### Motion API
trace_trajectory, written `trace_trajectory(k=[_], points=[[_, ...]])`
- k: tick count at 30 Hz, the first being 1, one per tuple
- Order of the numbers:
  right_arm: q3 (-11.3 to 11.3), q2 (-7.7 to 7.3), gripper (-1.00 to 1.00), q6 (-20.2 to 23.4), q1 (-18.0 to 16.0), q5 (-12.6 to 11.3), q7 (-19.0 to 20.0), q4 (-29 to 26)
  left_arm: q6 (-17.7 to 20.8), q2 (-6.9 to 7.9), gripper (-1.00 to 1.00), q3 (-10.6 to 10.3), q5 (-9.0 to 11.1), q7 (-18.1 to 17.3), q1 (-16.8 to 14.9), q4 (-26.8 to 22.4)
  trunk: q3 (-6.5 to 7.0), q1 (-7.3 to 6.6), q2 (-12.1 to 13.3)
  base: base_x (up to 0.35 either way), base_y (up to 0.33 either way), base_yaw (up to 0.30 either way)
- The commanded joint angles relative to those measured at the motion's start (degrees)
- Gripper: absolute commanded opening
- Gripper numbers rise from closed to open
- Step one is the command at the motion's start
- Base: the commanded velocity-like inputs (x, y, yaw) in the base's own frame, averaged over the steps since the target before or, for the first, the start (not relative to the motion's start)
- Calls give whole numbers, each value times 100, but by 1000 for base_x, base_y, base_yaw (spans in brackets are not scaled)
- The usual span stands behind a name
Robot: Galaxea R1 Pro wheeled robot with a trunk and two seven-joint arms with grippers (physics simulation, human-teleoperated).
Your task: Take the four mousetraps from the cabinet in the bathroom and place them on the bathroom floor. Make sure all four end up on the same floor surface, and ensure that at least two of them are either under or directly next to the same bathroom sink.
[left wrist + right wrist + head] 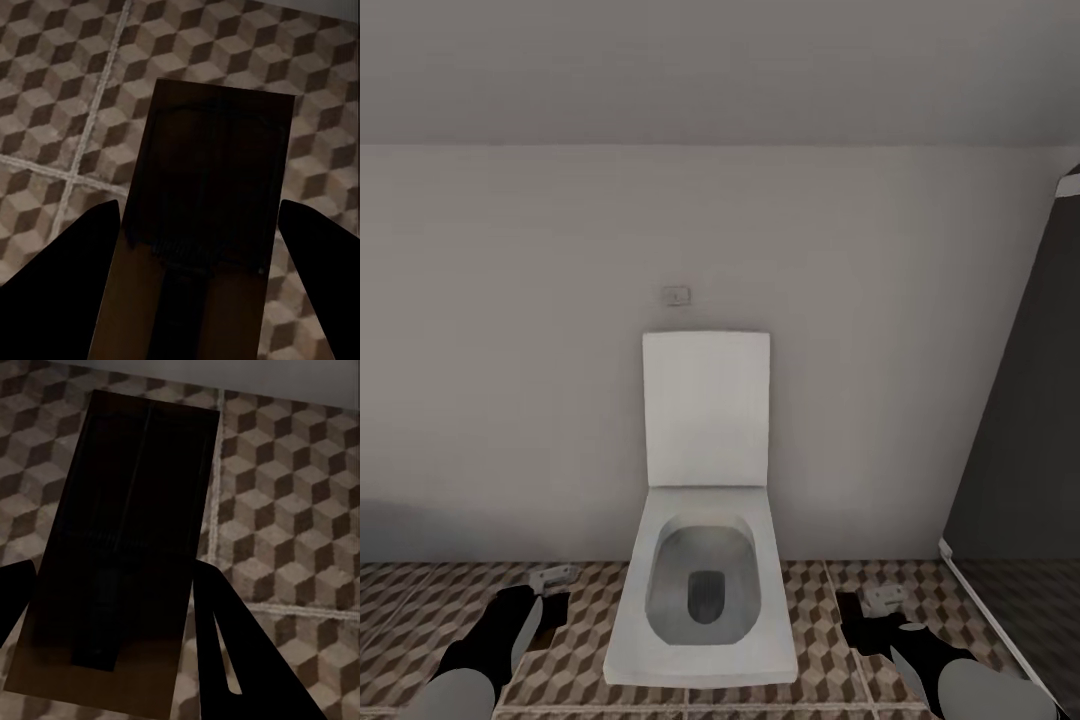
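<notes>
Currently, notes by item:
Scene: head view faces a white toilet (705,560) with its lid raised against a plain pale wall; a small plate (677,294) sits on the wall above the lid.
Floor: bathroom floor (830,610) with the cube-pattern tiles and pale grout runs to the wall; a dark tinted panel (1020,430) stands at far right.
Left hand (545,590): low over the tiles, left of the toilet. In the left wrist view the left hand (199,225) has its dark fingers (67,285) on either side of a mousetrap (206,217), clamped on the board's long edges.
Left mousetrap: brown board with dark metal parts, held above the tiles; contact with the floor cannot be told.
Right hand (870,605): low over the tiles, right of the toilet. In the right wrist view the right hand (112,585) grips a second mousetrap (124,532) between its fingers (225,645).
Right mousetrap: same brown board, tilted in view, over tiles near a grout crossing; contact with the floor cannot be told.
</notes>
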Motion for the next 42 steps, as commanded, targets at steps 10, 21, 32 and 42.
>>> trace_trajectory(k=[10, 21, 32, 42], points=[[-1, 0, -100, -6, 0, -20, -15, -1, 9, 0, -100, 0, 8, -66, 0, 28, -18, 22, -40, 0, 0, 0], [-1, 4, -100, -12, 0, -18, -12, -1, -4, 62, -100, 0, 1, -17, 0, 16, -215, 264, -481, 0, 0, 0], [-1, 4, -100, -19, 3, -18, 4, -1, -9, 52, -100, 0, -12, 11, 0, 9, -413, 505, -923, 0, 0, 0], [-1, 4, -100, -19, 2, -18, 1, -1, -9, 46, -100, 0, -18, 24, 0, 9, -626, 570, -1013, 0, 0, 0]])
